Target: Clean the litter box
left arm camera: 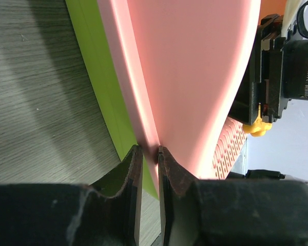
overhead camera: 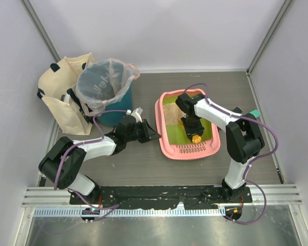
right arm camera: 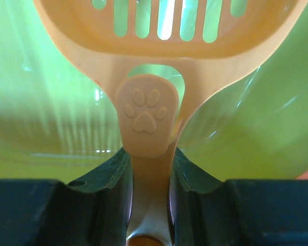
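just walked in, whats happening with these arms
The left gripper is pinching the left rim of the pink litter box. The right gripper holds the orange scoop by its handle, down inside the box over the green floor. Beige litter sits at the far end. The lined teal bin stands to the left.

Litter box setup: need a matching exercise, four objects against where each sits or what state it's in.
1. litter box
2. scoop
3. bin
4. tote bag

a. lined with a clear bag
b. handle gripped by the right jaws
c. far left, beside the bin
d. rim pinched by the left jaws

Pairs: 1-d, 2-b, 3-a, 4-c.
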